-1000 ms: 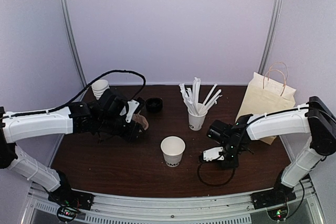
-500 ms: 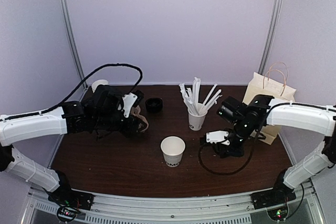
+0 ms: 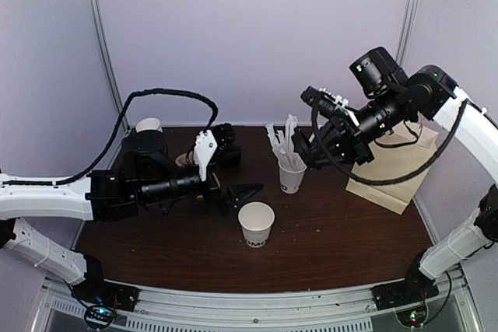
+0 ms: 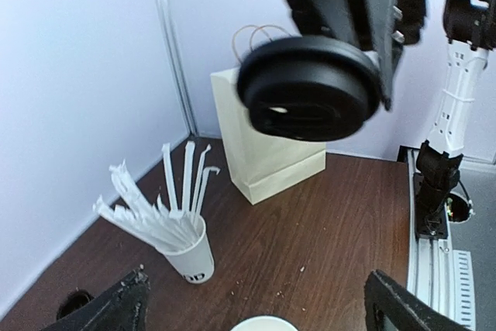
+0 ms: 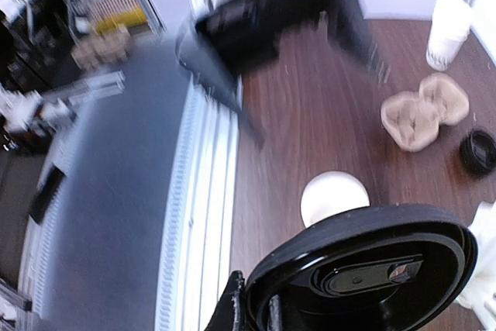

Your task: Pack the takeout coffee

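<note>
inspecting from the left, i found a stack of lidless white cups at the far left corner of your table. a brown cardboard carrier lay just to the right of the stack, and a loose black lid lay flat on the wood close by. your left gripper was held well above the table, its jaws spread wide with nothing between them. the takeout coffee cup stood upright near the middle of the table, just beside that gripper, uncovered, with dark lettering near its base. behind it and a little to the right stood the cup of white straws, apart from it. your right gripper was raised well above the table and clamped on the rim of the black dome lid, which hung in the air clear of the cups. the paper bag with its handles stood at the right rear of the table, partly hidden by your right arm.
</note>
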`<state>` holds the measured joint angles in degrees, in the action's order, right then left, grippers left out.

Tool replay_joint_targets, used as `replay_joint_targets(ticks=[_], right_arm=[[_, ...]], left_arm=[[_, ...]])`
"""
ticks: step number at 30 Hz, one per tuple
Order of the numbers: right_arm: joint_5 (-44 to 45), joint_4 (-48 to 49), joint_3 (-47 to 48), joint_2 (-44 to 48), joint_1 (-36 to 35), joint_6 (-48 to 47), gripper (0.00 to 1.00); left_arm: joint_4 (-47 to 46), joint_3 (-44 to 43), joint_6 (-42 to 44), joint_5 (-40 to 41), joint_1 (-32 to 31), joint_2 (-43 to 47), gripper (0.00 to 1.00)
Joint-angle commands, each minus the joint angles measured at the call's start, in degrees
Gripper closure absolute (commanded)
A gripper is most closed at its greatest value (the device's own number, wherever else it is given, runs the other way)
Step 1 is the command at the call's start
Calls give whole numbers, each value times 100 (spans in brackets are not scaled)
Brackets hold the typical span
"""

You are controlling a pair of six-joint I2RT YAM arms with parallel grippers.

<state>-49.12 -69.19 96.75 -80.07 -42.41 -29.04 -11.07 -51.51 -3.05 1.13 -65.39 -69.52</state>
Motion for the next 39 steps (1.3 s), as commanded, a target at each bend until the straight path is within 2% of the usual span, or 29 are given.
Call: replay_joint_targets(ticks=[1, 6, 12, 16, 23, 39], right_arm=[[-2031, 151, 666, -491, 384, 931, 89], [-2700, 640, 487, -628, 570, 1546, 87], [-3065, 1466, 43, -586, 600, 2373, 87], [-3215, 1752, -103, -582, 604, 2640, 87], [-3433, 2202, -226, -605, 627, 3152, 87], [-3610, 2695, -572, -457, 638, 3600, 86]], left_arm=[[-1066, -241, 1639, 231, -503, -190, 2], [-1284, -341, 3538, 851, -1098, -350, 2], [-1269, -672, 4501, 856, -1134, -614, 2], [-1758, -738, 4803, 1179, -1134, -830, 2], [-1952, -863, 5078, 1321, -1125, -1055, 3], [-2198, -891, 4993, 1290, -883, -1135, 8]])
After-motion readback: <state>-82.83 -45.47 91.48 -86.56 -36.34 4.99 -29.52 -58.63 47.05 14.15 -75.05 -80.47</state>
